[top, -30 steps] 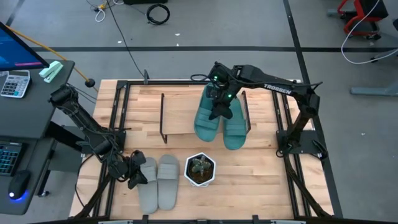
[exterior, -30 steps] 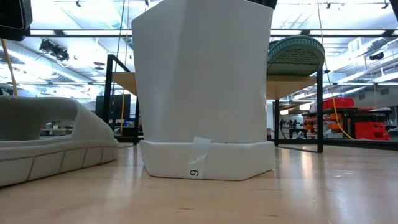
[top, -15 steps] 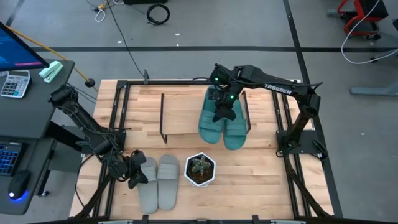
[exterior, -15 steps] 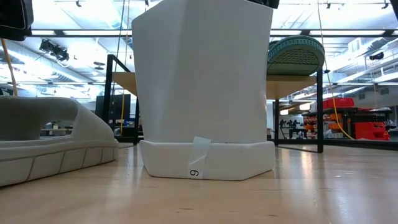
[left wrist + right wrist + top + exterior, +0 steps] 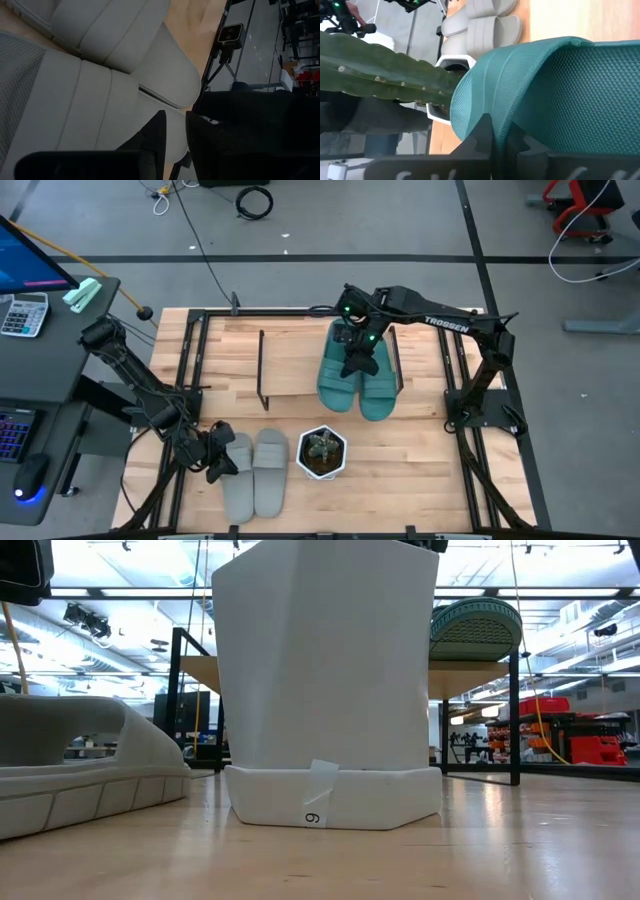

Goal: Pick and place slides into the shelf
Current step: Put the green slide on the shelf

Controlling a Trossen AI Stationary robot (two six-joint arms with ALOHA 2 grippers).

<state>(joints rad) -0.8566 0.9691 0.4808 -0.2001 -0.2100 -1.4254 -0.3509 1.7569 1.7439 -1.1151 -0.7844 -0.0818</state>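
Note:
Two teal slides lie side by side at the right end of the shelf (image 5: 300, 365), their near ends past the board's near edge. My right gripper (image 5: 355, 358) is over the left teal slide (image 5: 338, 380) and is shut on it. The right teal slide (image 5: 378, 388) rests sole-down on the shelf board; its end shows in the low view (image 5: 476, 628). The grey pair (image 5: 255, 470) lies on the table near its near left corner. My left gripper (image 5: 216, 457) stands low at the left grey slide's (image 5: 75, 95) outer side, fingers a narrow gap apart. My right gripper (image 5: 501, 135) pinches the left teal slide's strap (image 5: 512, 107) by its edge, between the two fingers (image 5: 482, 134). It comes from above, pointing down. The slide lies level along the shelf board; whether its sole rests on the board I cannot tell.
A white hexagonal pot with a plant (image 5: 321, 452) stands on the table just near of the shelf, right of the grey pair; it fills the low view (image 5: 325, 690). The shelf's left half is bare board. Dark side frames (image 5: 262, 370) stand at the shelf's ends.
My right gripper has moved a little toward the table's near edge, staying shut. The left teal slide has shifted with it, closer to the right teal slide and straighter along the shelf. The left arm has kept still.

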